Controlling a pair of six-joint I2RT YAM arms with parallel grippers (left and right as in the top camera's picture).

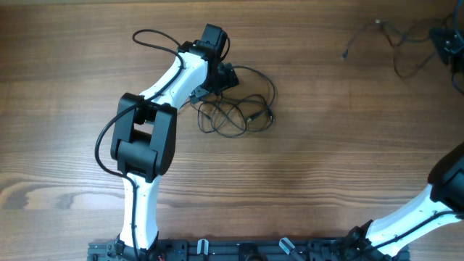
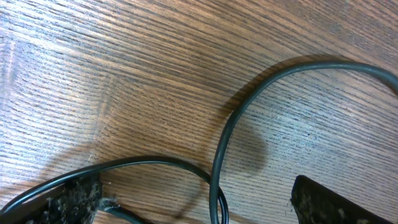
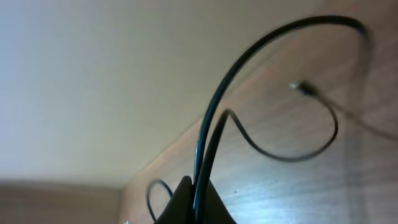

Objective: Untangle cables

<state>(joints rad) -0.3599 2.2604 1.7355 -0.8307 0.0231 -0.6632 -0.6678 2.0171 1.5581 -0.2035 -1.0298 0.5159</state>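
A: What is shown from above that is hidden from the wrists?
B: Both groups are seen together; a loose tangle of cables [image 1: 235, 112] is spread left of centre on the table [image 1: 326, 167], at the left gripper [image 1: 223, 76]; a further cable [image 1: 395, 40] is strung across the far right corner, where the right gripper [image 1: 449, 47] is placed.
A: And from the wrists?
B: The left gripper's fingertips [image 2: 74, 196] are seen spread wide, low over the wood, nothing pinched, though one strand is passed between them; the right gripper is closed tight on its cable, which is looped upward; a small plug [image 3: 305, 89] is seen further along.
A: Counts?
B: Two arms, two grippers, two groups; the tangle's strands cannot be counted.
A: The setting?
B: Brown wood grain is shown throughout; a pale wall [image 3: 93, 74] is seen past the table's edge.
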